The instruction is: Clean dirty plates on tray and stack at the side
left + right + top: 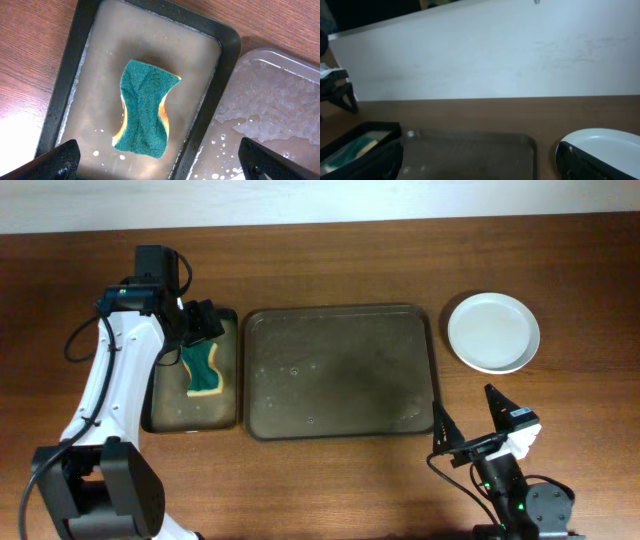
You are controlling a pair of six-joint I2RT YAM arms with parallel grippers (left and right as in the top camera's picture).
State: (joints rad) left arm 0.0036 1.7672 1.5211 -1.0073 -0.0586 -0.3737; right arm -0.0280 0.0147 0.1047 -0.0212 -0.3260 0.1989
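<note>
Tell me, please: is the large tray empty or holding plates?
Empty of plates: the large tray shows only wet residue; a white plate lies outside it.

Trays: two, one large brownish-grey tray point(340, 370) and one smaller dark tray point(170, 416) at its 9 o'clock.
Plates: one white round plate point(493, 331) in view, at 2 o'clock of the large tray; any stacked beneath it cannot be told.
Sponges: one green sponge point(204, 372), in the dark tray.
Hands: two, the left hand point(203, 323) and the right hand point(470, 412).
Desk: one wooden desk point(330, 260).
</note>
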